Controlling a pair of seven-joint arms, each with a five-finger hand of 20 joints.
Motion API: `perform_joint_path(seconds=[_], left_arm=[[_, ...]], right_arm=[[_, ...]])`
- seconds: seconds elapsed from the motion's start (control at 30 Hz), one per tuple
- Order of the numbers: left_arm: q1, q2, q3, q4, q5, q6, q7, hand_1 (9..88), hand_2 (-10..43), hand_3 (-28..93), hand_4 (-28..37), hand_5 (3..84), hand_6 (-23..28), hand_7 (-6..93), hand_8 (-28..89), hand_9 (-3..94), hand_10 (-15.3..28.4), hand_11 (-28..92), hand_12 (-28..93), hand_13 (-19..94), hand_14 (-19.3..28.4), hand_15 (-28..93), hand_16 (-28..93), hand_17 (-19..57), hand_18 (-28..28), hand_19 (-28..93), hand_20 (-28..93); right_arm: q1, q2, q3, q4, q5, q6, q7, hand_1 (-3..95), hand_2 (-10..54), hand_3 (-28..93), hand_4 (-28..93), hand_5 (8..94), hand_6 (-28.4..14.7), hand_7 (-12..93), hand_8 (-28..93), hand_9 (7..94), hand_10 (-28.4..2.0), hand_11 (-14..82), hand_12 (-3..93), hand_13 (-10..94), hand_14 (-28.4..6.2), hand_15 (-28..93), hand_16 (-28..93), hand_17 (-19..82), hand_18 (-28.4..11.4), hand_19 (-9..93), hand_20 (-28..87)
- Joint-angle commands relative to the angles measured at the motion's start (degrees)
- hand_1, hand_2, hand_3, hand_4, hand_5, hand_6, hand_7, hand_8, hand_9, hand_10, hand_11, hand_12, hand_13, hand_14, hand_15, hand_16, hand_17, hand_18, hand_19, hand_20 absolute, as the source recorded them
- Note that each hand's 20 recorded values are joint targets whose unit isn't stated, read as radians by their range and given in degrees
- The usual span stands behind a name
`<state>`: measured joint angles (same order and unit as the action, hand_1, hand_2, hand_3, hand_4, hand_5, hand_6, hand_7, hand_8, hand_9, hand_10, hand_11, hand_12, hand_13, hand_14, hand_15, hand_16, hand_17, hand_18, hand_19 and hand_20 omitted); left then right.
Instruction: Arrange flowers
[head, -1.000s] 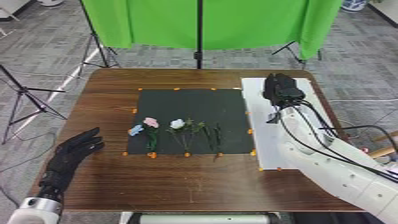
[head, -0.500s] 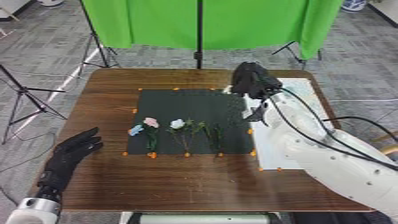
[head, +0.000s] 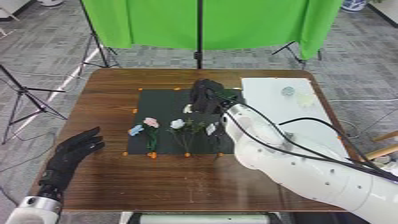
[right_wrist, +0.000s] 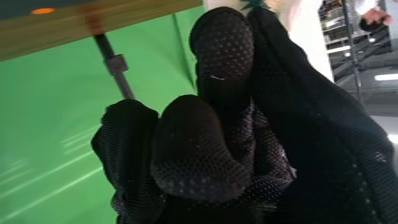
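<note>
White flower (head: 187, 108): over black mat (head: 160, 100), bloom just left of right hand (head: 205, 95); stem's line unclear
Fingers (right_wrist: 222, 50): drawn together, apparently pinching its green bit (right_wrist: 254, 4)
Laid flowers (head: 178, 123): mat's near half, may snag a low approach
Left hand (head: 78, 145): left of mat, farther off

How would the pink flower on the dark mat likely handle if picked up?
The pink flower is probably light, being a small bloom on a narrow green stem. Gripped low, it might nod or twist, its head being wider.
</note>
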<state>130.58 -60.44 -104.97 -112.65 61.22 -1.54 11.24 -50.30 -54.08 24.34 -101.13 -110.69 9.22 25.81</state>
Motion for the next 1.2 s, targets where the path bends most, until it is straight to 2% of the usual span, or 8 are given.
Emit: perform_joint_path(seconds=[0.03,0.27,0.43,0.57,0.73,0.93,1.03,1.2], left_arm=[[0.1,0.04,0.06,0.43,0.36,-1.29,-0.92,36.2,-9.5,62,-11.4,41.8,4.2,10.1,-6,40.9,12.3,17,13,36,17.1,18,3,8.6,14.0,8,19],[0.2,-0.01,-0.12,0.41,0.36,-1.72,-1.02,36.1,-9.5,63,-11.4,41.8,4.3,10.0,-6,40.8,12.3,17,13,36,17.1,18,3,8.5,14.0,8,19],[0.3,-0.31,-0.01,0.52,0.45,-1.54,-0.49,36.2,-9.5,62,-11.3,41.7,4.1,10.0,-6,40.6,12.3,17,13,36,17.1,18,3,8.4,14.0,8,19],[-0.1,-0.40,0.35,0.71,0.63,-1.43,-0.24,36.0,-9.5,62,-11.2,41.6,4.1,9.9,-6,40.6,12.2,17,13,36,17.0,18,3,8.3,14.0,8,19],[0.1,-0.41,0.26,0.51,0.54,-1.34,-0.35,36.0,-9.5,62,-11.3,41.5,4.1,9.8,-6,40.5,12.2,17,13,36,17.0,18,3,8.2,14.1,8,19],[0.4,-0.60,0.09,0.27,0.57,-1.22,-0.49,36.3,-9.5,62,-11.4,41.5,4.1,9.8,-6,40.5,12.2,17,13,36,17.2,18,3,8.2,14.0,8,19],[0.8,-0.80,-0.04,-0.05,0.60,-0.93,-0.49,36.3,-9.5,62,-11.4,41.5,4.1,9.7,-6,40.5,12.2,17,13,36,17.1,18,3,8.1,14.0,8,19],[0.6,-0.58,-0.01,-0.12,0.67,-0.89,-0.56,36.2,-9.5,62,-11.3,41.5,4.1,9.8,-6,40.5,12.3,17,13,36,17.1,18,3,8.1,14.0,8,19]], right_arm=[[-0.6,-1.5,-0.5,2.0,-0.9,-1.0,-0.4,61.2,-9.5,58,-16,75.1,-0.8,32,12,89.0,-8.4,23.1,50.8,88,-2.0,68,41,63,-15.2,93,63],[-0.8,-1.8,-1.0,3.6,-2.2,-2.4,-0.5,58.7,-9.5,58,-15,75.0,-1.1,28,11,87.1,-8.9,26.2,48.6,87,-2.8,68,40,62,-15.7,93,62],[-0.4,-1.5,-1.2,3.5,-1.9,-3.7,-1.0,56.0,-9.5,57,-15,73.6,-1.2,26,10,85.7,-9.1,27.0,47.9,87,-3.0,68,40,61,-15.8,93,62],[-0.2,-1.4,-0.7,3.1,-1.3,-5.2,-1.2,51.8,-9.5,57,-14,72.3,-1.1,23,10,83.0,-9.6,32.5,42.3,86,-3.1,68,40,61,-16.1,93,61],[-0.5,-0.9,0.0,2.2,-1.3,-6.1,-1.7,43.4,-9.5,65,-17,70.3,-0.4,22,3,80.5,-10.7,39.2,32.4,86,-3.3,67,40,60,-16.0,93,61],[-0.8,-0.7,1.4,1.9,-1.3,-7.7,-1.8,40.4,-9.5,67,-17,69.9,-0.1,22,-7,79.7,-10.9,39.7,31.2,85,-3.5,67,40,60,-16.3,93,60],[-0.1,0.2,3.4,1.5,-0.9,-6.9,-2.4,40.1,-9.5,67,-17,69.9,-0.2,22,-8,79.5,-11.0,39.4,31.1,85,-3.7,67,40,60,-16.4,93,60],[0.6,6.1,10.1,-0.4,-1.9,-0.2,-1.8,37.8,-9.5,67,-16,69.6,-0.2,22,-9,78.9,-11.8,37.6,30.5,84,-4.6,66,40,58,-17.1,93,59]])
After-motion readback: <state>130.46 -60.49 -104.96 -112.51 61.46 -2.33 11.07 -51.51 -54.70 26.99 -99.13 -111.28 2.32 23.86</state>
